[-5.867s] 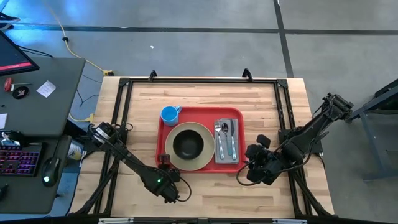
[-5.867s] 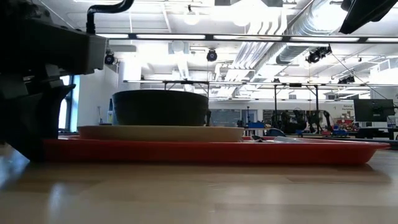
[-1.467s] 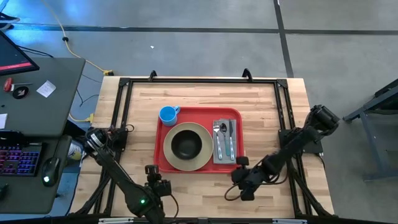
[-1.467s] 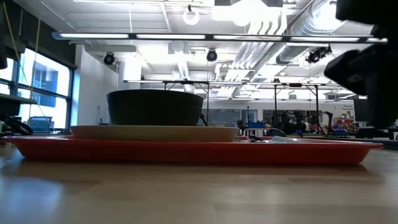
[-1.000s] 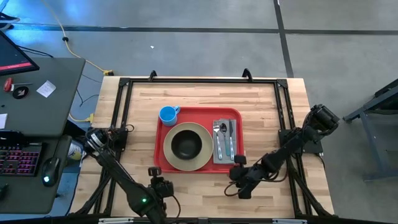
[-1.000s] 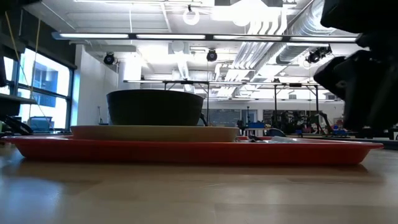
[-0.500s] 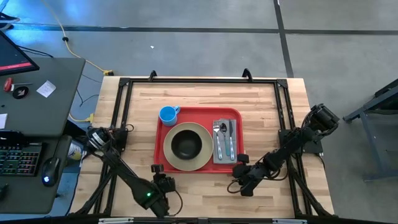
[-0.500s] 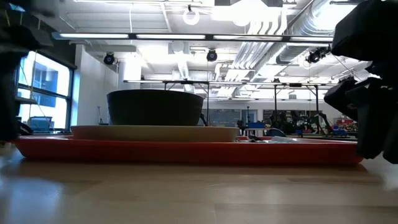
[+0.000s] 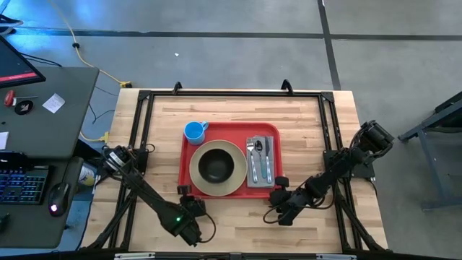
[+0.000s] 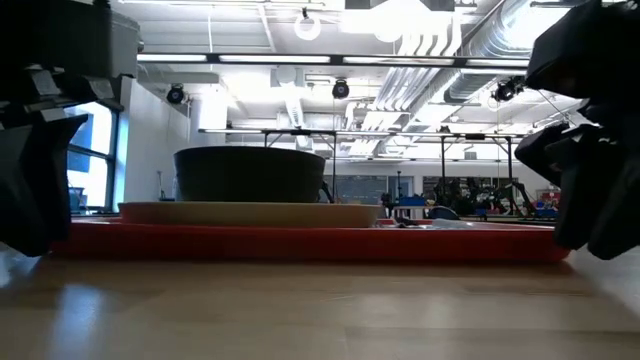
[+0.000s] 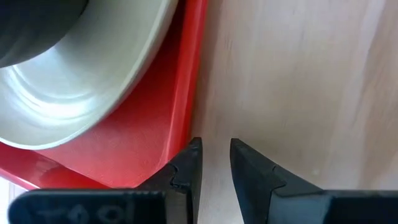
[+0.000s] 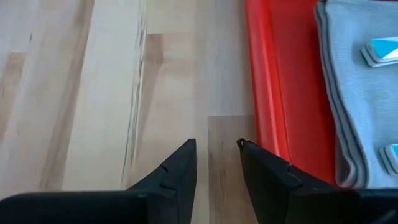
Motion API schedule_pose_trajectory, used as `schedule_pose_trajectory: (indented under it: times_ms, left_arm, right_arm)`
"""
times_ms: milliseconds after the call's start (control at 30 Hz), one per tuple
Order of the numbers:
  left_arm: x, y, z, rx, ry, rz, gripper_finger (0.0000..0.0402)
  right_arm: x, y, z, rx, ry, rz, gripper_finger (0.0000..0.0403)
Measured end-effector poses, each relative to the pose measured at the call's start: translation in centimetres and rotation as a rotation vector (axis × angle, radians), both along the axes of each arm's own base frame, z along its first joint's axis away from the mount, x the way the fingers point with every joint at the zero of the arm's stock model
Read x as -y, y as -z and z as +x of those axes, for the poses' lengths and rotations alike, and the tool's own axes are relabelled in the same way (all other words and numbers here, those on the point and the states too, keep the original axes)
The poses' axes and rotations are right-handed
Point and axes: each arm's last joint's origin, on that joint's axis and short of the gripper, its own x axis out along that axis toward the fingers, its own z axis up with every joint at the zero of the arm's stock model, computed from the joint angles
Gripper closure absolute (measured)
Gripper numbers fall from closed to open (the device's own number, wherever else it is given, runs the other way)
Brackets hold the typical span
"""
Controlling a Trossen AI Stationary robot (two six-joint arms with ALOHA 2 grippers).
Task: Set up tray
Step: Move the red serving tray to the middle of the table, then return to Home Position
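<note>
Flanking the tray (image 9: 229, 137) mid-bench, we see the left gripper (image 11: 214, 163) at its near-left corner and the right gripper (image 12: 216, 160) at its near-right corner; both slightly parted, holding nothing.

Two dark, near-black arms built of slim links and bulkier rounded joint housings. Left arm (image 9: 141, 189): thin black cables looped near the base joint, small green indicator light glowing near the wrist. Right arm (image 9: 339, 167): chunky rounded housing at the shoulder end, black cable curling beside the wrist. Left hand (image 11: 214, 163): two matte black fingers, wedge-shaped, tapering to angular tips, with small stepped notches on the inner faces. Right hand (image 12: 216, 163): same matte black tapered pair, smooth sloping outer faces, stepped inner edges. Fingers of both set narrowly apart.
</note>
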Motion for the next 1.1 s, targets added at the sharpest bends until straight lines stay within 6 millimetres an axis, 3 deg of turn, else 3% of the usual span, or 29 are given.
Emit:
schedule_pose_trajectory:
  times_ms: [533, 700, 933, 1100]
  left_arm:
    - [0.1, 0.0, 0.0, -0.011, 0.006, -0.016, 0.0284]
    - [0.6, -1.1, 0.4, -0.021, 0.004, -0.037, 0.0284]
    - [1.6, -4.2, 1.3, -0.017, 0.044, -0.054, 0.0284]
    - [1.6, -6.5, 1.2, -0.03, 0.12, 0.059, 0.0284]
  right_arm:
    - [0.2, 0.2, -0.3, -0.032, 0.005, -0.025, 0.0285]
    - [-0.1, -0.1, -0.1, -0.036, -0.027, 0.032, 0.0285]
    - [0.0, -3.4, -0.6, 0.001, -0.013, 0.148, 0.0285]
    - [0.4, -6.7, -1.7, 0.15, -0.023, 0.123, 0.0285]
